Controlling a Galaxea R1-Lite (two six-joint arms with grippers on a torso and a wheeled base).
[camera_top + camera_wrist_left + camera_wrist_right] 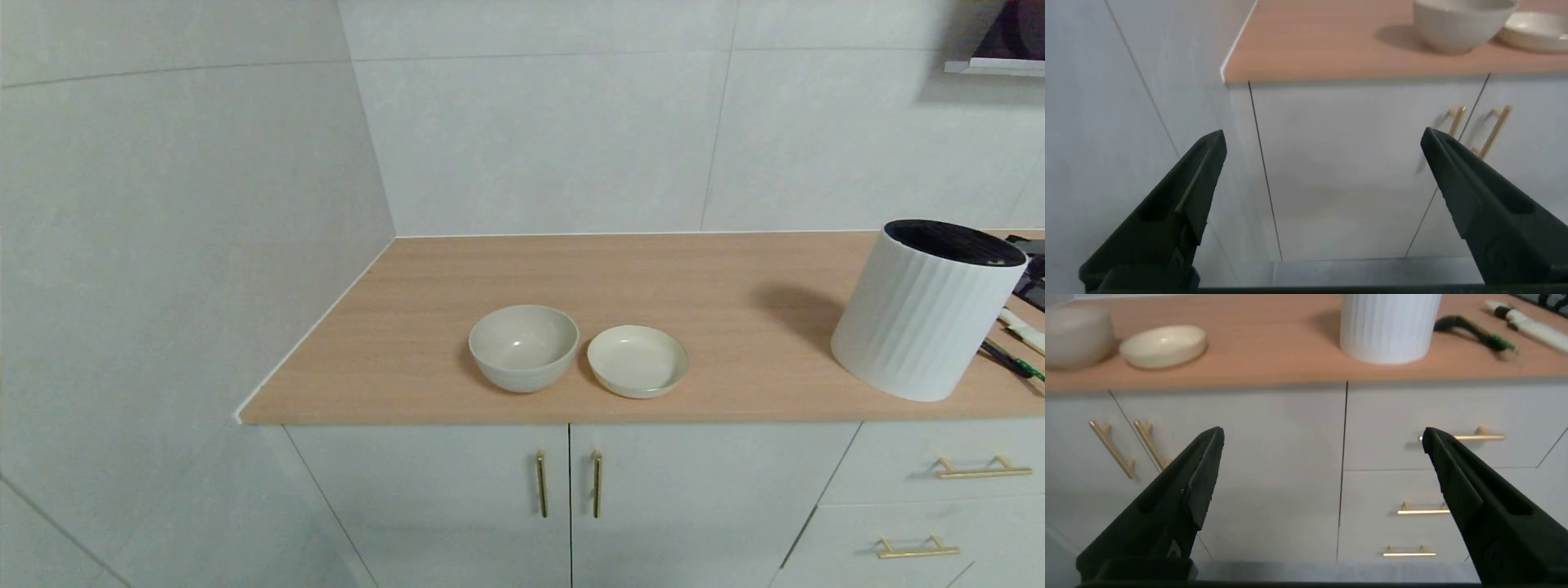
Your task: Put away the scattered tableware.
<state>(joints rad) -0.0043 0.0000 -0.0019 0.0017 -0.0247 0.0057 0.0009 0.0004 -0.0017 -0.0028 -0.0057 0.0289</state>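
1. A deep, pale grey-green ceramic bowl is sitting on the light wooden countertop, towards its near edge. A shallow cream ceramic dish is lying just to the right of the bowl, with barely any gap between them.
2. A tall white ribbed cylinder with a black top is standing well to the right.
3. The left gripper is hanging wide open and empty, low in front of the white cabinet doors with brass bar handles. The right gripper is likewise spread wide and carrying nothing, facing the cabinet fronts below counter level.
4. Risks, as I am judging them:
   - A finger closing on either rim is likely to nudge its neighbour, since the two are so close.
   - A push towards the near edge could tip a piece onto the floor.
   - Smooth glazed rims may be slipping in a shallow pinch.
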